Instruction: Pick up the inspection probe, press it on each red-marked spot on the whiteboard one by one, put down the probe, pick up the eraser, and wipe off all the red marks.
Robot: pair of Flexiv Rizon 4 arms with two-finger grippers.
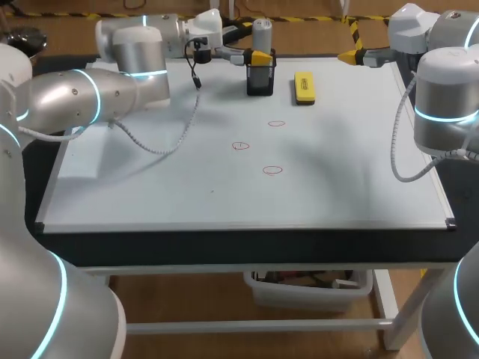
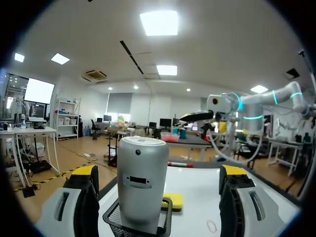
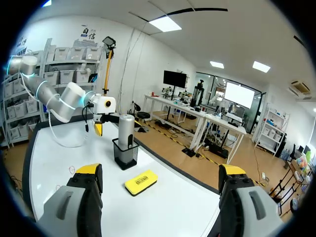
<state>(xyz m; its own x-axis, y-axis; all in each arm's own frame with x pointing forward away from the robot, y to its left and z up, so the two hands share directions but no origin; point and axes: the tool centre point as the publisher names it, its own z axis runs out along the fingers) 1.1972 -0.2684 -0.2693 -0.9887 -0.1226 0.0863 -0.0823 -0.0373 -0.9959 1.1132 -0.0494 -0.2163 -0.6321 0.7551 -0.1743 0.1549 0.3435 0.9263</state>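
The inspection probe (image 2: 142, 182), propped upright in its mesh holder (image 2: 111, 220) for grasping, was flanked untouched by the left gripper (image 2: 159, 174), jaws released (right gripper (image 3: 160, 174) likewise released).

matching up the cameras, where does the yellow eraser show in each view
Head view: the yellow eraser lies on the far part of the whiteboard, just right of the black mesh holder.
Left wrist view: it peeks out from behind the holder.
Right wrist view: it lies on the holder's near side.
Shared landmark: the holder with the probe standing in it.
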